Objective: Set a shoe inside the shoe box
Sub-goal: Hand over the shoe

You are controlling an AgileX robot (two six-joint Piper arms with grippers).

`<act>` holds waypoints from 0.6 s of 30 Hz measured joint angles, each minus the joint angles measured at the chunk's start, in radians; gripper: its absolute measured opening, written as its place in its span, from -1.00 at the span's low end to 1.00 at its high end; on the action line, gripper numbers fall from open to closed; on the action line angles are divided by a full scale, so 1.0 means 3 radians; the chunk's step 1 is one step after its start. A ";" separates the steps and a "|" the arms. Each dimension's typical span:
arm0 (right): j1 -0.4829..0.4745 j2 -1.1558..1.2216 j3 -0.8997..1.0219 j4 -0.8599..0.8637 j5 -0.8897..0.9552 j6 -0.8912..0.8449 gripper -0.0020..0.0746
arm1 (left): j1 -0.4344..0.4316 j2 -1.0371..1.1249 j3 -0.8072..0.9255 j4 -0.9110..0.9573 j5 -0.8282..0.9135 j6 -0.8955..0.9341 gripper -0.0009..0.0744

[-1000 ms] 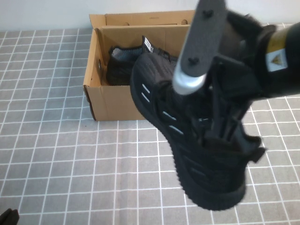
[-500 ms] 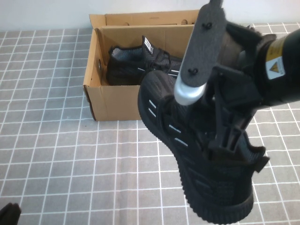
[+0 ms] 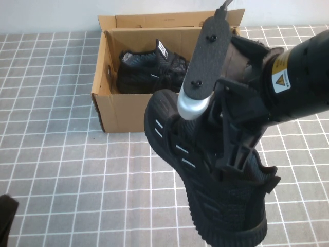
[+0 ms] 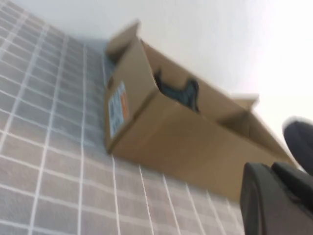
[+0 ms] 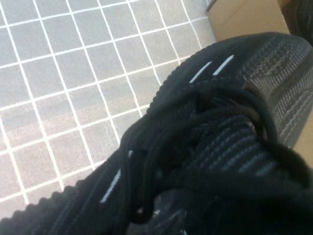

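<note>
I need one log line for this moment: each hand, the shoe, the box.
right hand: holds black shoe above table, near box | left hand: rising, at left | shoe box: open, one shoe inside

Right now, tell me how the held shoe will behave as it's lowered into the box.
The shoe, gripped by the right gripper at its collar, probably swings and sags a little; its knit upper looks soft. The box already holds another shoe, so it may land tilted. The left gripper is rising, away from both.

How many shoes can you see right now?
2: one shoe lies inside the shoe box; the other shoe hangs from the right gripper before it. Left gripper is rising.
</note>
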 joint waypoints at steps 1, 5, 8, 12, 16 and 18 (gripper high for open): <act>0.0000 0.0006 0.0000 -0.0007 -0.0008 0.0000 -0.95 | 0.0000 0.0132 -0.0114 0.0044 0.0117 0.0007 -0.98; 0.0000 0.0047 0.0000 -0.0042 -0.0046 0.0005 -0.95 | 0.0000 0.0832 -0.0721 0.0229 0.0653 0.0192 -0.98; 0.0000 0.0074 0.0000 -0.0057 -0.0060 0.0013 -0.95 | 0.0000 0.1427 -0.1143 0.0210 0.1011 0.0598 -0.98; -0.0025 0.0079 0.0000 -0.0071 -0.0115 0.0041 -0.95 | 0.0000 0.2212 -0.1688 -0.0031 0.1397 0.1337 -0.98; -0.0223 0.0079 0.0000 -0.0054 -0.0145 0.0055 -0.95 | 0.0000 0.2807 -0.2173 -0.0388 0.1759 0.1970 -0.98; -0.0352 0.0079 0.0000 -0.0034 -0.0175 0.0063 -0.95 | 0.0000 0.3094 -0.2408 -0.0541 0.1942 0.2253 -0.98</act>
